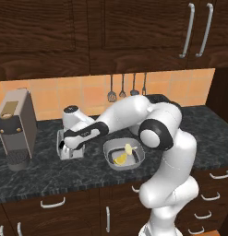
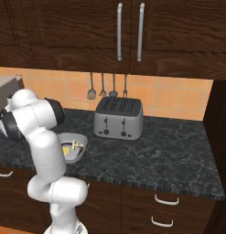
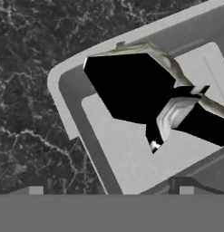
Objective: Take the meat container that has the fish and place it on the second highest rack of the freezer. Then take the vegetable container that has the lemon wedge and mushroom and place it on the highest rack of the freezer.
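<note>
Dark marbled stone counter (image 1: 51,173) runs across the lower half of both base views, over dark wood drawers w/ pale metal handles. Wood wall cabinets (image 2: 132,32) fill the top; an orange tile backsplash (image 1: 55,94) sits between, w/ a row of utensils (image 1: 127,87) hung at upper centre.

Left base view: boxy grey coffee machine (image 1: 16,126) at the left edge. The white arm bends down to a pale, square-cornered meat container (image 1: 69,150) at centre-left, and the gripper (image 1: 63,146) is right over it. Just to its right, apart from it, a rounded grey vegetable container (image 1: 123,154) w/ a yellow lemon wedge (image 1: 120,159) and a pale mushroom (image 1: 129,149) inside.

Right base view: that vegetable container shows at centre-left beside the arm; a shiny metal toaster (image 2: 119,119) stands at centre, on the counter near the backsplash.

Hand view: the meat container's flat grey rim and walls cross from upper right to bottom centre; the fish (image 3: 177,106) inside is a black, faceted shape w/ olive-grey edging (hard to read). The two dark finger tips (image 3: 35,189) at the bottom sit far apart, so the pincer is wide and holds nothing.
</note>
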Controlling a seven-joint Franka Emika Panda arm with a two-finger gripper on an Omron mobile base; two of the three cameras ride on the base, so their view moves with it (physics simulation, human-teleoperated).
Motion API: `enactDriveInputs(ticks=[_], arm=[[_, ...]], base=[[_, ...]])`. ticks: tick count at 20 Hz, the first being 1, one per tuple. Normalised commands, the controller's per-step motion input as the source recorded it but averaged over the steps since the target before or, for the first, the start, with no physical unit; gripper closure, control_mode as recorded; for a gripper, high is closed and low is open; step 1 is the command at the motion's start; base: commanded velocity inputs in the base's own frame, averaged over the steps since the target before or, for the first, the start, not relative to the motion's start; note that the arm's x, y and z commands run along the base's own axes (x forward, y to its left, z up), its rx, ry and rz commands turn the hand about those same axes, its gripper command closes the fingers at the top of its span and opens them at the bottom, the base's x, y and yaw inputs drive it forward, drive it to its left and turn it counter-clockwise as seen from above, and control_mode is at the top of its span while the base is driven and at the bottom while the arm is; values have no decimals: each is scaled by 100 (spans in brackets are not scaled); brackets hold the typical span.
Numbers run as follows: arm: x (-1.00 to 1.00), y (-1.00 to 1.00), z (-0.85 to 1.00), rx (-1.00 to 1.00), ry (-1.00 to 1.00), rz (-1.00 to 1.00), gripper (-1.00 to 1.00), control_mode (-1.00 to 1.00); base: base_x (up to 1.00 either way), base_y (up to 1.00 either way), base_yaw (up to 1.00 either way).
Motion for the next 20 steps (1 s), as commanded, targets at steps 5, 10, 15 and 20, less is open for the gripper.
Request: enactDriveInputs(ticks=[5, 10, 15, 20], arm=[[19, 0, -31, -1, 0, 4, -100, -100], [2, 0, -22, 0, 0, 3, -100, -100], [1, 0, -23, 0, 0, 2, 100, -100], [1, 0, -17, 0, 0, 2, 100, -100]], base=[[0, 0, 0], [0, 0, 0], [0, 0, 0], [0, 0, 0]])
